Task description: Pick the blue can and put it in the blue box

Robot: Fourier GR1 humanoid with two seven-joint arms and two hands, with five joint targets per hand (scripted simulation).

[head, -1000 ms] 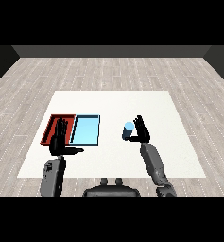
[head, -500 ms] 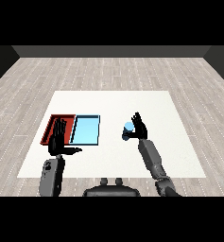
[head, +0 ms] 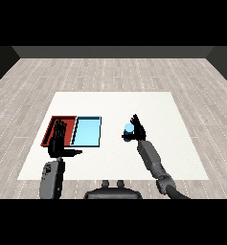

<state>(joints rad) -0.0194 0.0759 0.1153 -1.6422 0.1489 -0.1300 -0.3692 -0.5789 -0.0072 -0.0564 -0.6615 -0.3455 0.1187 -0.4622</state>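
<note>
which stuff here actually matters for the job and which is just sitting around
Part of the job:
- blue can, at the right hand
- right hand, fingers still open beside the can
- light blue tray, where the can goes

Just there:
- red tray, beside the light blue tray
- left hand, fingers straight, holding nothing
- white table

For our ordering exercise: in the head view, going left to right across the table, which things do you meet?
Red tray → left hand → blue tray → blue can → right hand.
</note>
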